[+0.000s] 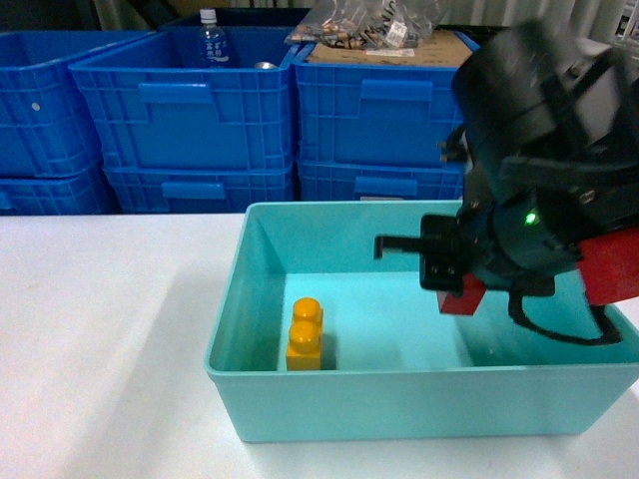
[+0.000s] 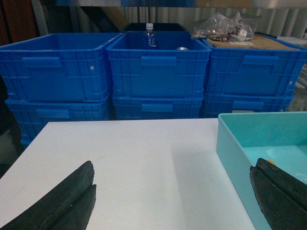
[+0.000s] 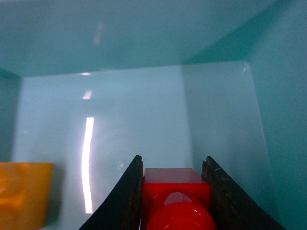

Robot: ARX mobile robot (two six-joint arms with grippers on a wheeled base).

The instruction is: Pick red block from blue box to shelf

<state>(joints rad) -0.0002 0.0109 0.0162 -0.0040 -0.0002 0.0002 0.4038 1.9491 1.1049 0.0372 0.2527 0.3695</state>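
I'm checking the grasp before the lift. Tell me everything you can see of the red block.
The red block is glossy red plastic, a square body with one round stud facing the right wrist camera. It sits clamped between the two dark jaws of the right gripper, inside the blue box. The head view shows only a red corner below the gripper.

Orange-yellow two-stud brick (image 1: 304, 336) stands upright at six o'clock in the head view, studs running toward twelve. White tabletop (image 1: 110, 329) stretches out to nine o'clock. Along twelve o'clock, dark blue ribbed crates (image 1: 190, 110) sit stacked two high, side by side. A plastic water bottle (image 1: 209, 38) pokes up from the middle top crate. At one o'clock, a clear bag of small parts (image 1: 367, 22) rests on a cardboard sheet (image 1: 429, 48) atop the right crate.
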